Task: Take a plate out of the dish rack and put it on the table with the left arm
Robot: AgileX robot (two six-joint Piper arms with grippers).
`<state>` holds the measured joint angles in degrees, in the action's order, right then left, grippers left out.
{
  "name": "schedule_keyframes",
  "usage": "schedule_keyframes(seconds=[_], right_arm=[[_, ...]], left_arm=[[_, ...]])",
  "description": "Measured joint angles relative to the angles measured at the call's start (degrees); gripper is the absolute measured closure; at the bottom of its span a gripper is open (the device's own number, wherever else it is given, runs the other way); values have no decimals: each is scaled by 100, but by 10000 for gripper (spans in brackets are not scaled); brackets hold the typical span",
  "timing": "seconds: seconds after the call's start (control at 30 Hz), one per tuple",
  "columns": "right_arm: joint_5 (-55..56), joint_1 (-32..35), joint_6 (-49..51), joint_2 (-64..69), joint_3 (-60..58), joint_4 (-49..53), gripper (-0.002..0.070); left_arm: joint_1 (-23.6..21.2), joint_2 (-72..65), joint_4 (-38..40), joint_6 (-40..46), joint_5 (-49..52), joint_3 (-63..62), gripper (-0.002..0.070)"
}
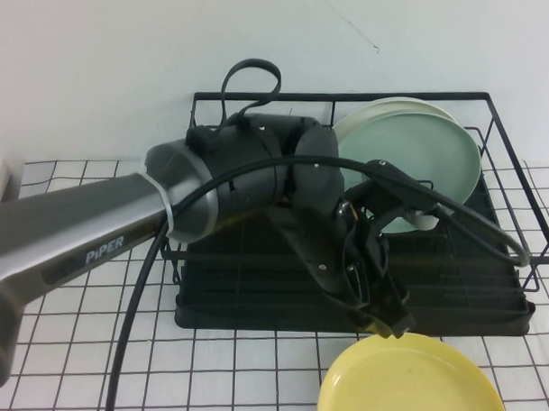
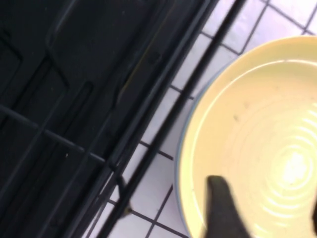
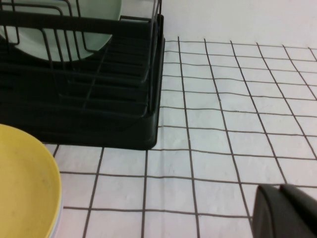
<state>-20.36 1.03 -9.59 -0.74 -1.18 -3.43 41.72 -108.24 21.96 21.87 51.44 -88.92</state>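
The yellow plate point(image 1: 414, 384) lies flat on the table point(image 1: 242, 371) just in front of the dish rack point(image 1: 253, 299). A thin light blue rim shows under its edge in the left wrist view point(image 2: 257, 134) and in the right wrist view point(image 3: 25, 188). The left arm point(image 1: 84, 239) reaches across the rack. My left gripper point(image 1: 386, 319) hangs over the plate's far rim, open, with one finger point(image 2: 223, 210) above the plate's inside and nothing held. My right gripper point(image 3: 285, 213) is shut and empty, low over the table to the right of the rack.
A pale green plate point(image 1: 411, 156) stands upright in the rack's back right, with a whitish plate point(image 1: 391, 107) behind it. The rack's front wire edge point(image 2: 163, 124) runs close beside the yellow plate. Bare grid table point(image 3: 233, 124) lies to the rack's right.
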Motion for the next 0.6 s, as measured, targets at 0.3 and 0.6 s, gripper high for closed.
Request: schedule_keyframes(seconds=[0.3,0.6], right_arm=[[0,0,0,0,0,0,678],[0,0,0,0,0,0,678]], left_arm=[[0,162,0,-26,189,-146,653],[0,1689,34,-120,-332,939,673]])
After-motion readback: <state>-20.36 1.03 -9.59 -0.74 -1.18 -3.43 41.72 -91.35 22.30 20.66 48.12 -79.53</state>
